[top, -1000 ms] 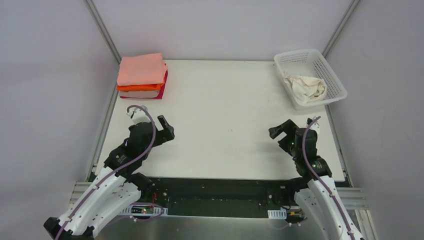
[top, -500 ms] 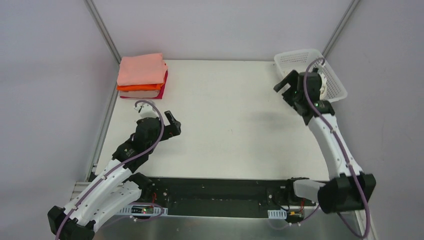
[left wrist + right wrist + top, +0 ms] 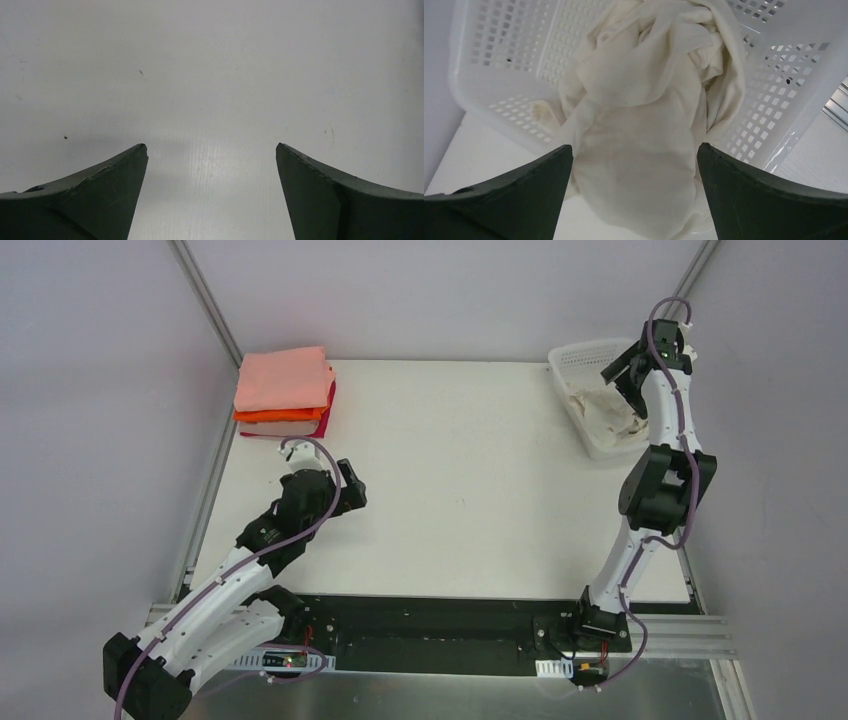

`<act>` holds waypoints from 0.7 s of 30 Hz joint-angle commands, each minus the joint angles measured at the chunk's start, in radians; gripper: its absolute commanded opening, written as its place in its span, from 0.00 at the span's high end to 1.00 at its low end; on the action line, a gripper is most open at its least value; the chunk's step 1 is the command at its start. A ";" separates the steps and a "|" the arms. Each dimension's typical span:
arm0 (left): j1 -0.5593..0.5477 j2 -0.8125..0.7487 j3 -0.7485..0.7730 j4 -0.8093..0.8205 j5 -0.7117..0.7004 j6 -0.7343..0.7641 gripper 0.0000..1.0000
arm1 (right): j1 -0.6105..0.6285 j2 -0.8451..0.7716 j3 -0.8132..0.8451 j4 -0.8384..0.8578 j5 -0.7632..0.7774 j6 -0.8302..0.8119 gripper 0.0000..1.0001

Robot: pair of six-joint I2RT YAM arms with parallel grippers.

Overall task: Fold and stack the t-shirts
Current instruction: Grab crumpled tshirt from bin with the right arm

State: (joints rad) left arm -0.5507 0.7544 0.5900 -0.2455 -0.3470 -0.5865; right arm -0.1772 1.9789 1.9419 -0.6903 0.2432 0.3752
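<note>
A crumpled cream-white t-shirt lies in the white lattice basket at the back right; the right wrist view shows the t-shirt bunched below the jaws. My right gripper hangs open over the basket, above the shirt, holding nothing; it shows in the right wrist view. A folded stack sits at the back left: salmon-pink on top, then orange, white and crimson-red. My left gripper is open and empty over bare table; it shows in the left wrist view.
The white table has metal frame rails along its left and right edges. Grey walls stand close behind the stack and the basket. The basket's wall surrounds the shirt.
My right arm has swung far back and to the right, from mid-table to above the basket. My left gripper has edged slightly back and right.
</note>
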 commanded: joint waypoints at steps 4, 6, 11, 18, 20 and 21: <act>-0.003 0.041 0.002 0.044 -0.021 0.016 0.00 | -0.042 0.195 0.159 -0.156 -0.056 -0.009 0.01; -0.003 0.044 0.004 0.045 -0.027 0.016 0.00 | -0.046 0.242 0.173 -0.150 -0.064 0.008 0.01; -0.003 0.035 0.000 0.043 -0.035 0.016 0.00 | -0.050 0.323 0.175 -0.090 -0.131 0.032 0.03; -0.003 0.009 -0.004 0.040 -0.040 0.016 0.00 | -0.057 0.301 0.114 0.054 -0.234 0.091 0.79; -0.003 -0.005 -0.008 0.038 -0.038 0.016 0.00 | -0.058 0.264 0.109 0.085 -0.274 0.095 0.99; -0.003 -0.017 -0.010 0.037 -0.036 0.014 0.00 | -0.058 0.232 0.112 0.090 -0.283 0.096 1.00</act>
State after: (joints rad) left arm -0.5507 0.7784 0.5900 -0.2283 -0.3679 -0.5858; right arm -0.2317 2.3291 2.0617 -0.6949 0.0525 0.4351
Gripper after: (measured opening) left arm 0.996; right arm 0.102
